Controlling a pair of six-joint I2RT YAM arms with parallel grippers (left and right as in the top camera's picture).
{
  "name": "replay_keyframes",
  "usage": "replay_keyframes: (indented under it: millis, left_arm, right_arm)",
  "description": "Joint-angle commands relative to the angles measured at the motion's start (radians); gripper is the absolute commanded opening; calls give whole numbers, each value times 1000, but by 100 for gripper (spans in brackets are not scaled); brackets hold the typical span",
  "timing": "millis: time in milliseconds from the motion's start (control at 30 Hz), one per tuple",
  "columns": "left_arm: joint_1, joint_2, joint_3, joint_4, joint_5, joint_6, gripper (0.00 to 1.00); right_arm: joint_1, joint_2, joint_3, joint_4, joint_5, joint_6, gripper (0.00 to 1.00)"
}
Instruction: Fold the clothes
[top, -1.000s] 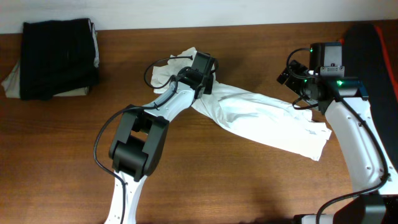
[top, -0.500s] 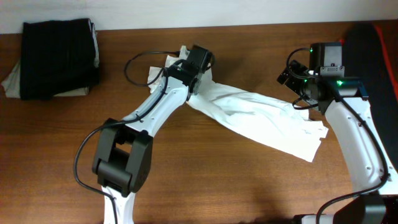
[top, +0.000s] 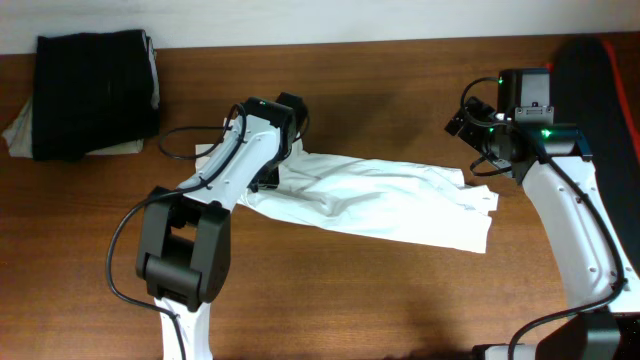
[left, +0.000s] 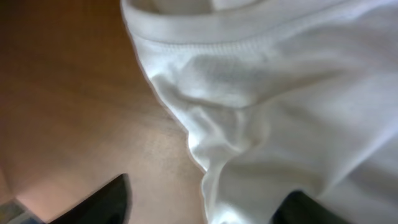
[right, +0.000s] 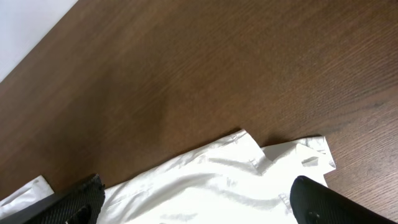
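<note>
A large wrinkled white garment (top: 380, 205) lies stretched across the middle of the wooden table. Its green label does not show. My left gripper (top: 268, 178) is at the garment's left end. In the left wrist view its fingers (left: 205, 208) are spread wide, with a hemmed fold of white cloth (left: 261, 93) lying between and ahead of them. My right gripper (top: 468, 125) hovers over the table just behind the garment's right end. In the right wrist view its fingers (right: 199, 202) are open and empty above the white cloth (right: 205, 180).
A folded stack of dark clothes (top: 95, 90) on lighter cloth sits at the back left corner. A black object with a red edge (top: 605, 90) stands at the far right. The table's back edge (top: 320, 45) meets a white wall.
My left gripper swung left and toward the front, dragging the garment's left end with it. The garment now lies flatter and more level. The right arm has not moved.
</note>
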Motion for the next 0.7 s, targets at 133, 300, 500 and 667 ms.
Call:
replay_keyframes:
  millis: [133, 300, 500, 667]
  left_arm:
    - [3, -13, 3, 347, 159, 129, 96]
    - [3, 31, 3, 415, 229, 298, 94]
    - [3, 105, 3, 409, 220, 475, 94]
    - [8, 106, 3, 397, 148, 467, 74]
  right_arm:
    - [-3, -5, 5, -1, 6, 8, 99]
    - [-3, -5, 5, -1, 6, 8, 99]
    - [-3, -5, 5, -1, 5, 8, 99]
    - [-3, -5, 5, -1, 6, 8, 99]
